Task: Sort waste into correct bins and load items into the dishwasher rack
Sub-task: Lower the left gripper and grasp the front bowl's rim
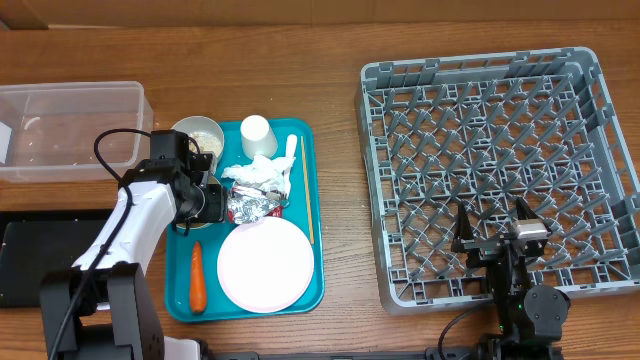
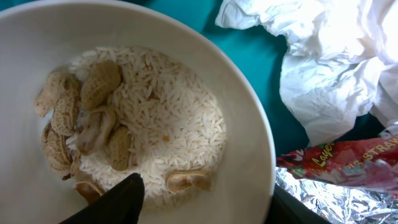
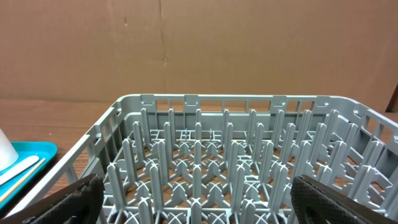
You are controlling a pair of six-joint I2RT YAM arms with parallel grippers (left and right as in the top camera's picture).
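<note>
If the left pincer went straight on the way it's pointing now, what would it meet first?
Likely the white bowl: the left pincer straddles its rim, and the inner finger would reach rice and peanuts. Depth unclear.

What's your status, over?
Left hand astride the rim of the rice-and-peanut bowl, grip unconfirmed. Right hand open, empty, over the dishwasher rack. Napkin and foil wrapper lie beside the bowl, not blocking.

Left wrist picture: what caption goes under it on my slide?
The left gripper straddles the rim of a white bowl of rice and peanuts, beside a napkin and foil wrapper.
</note>
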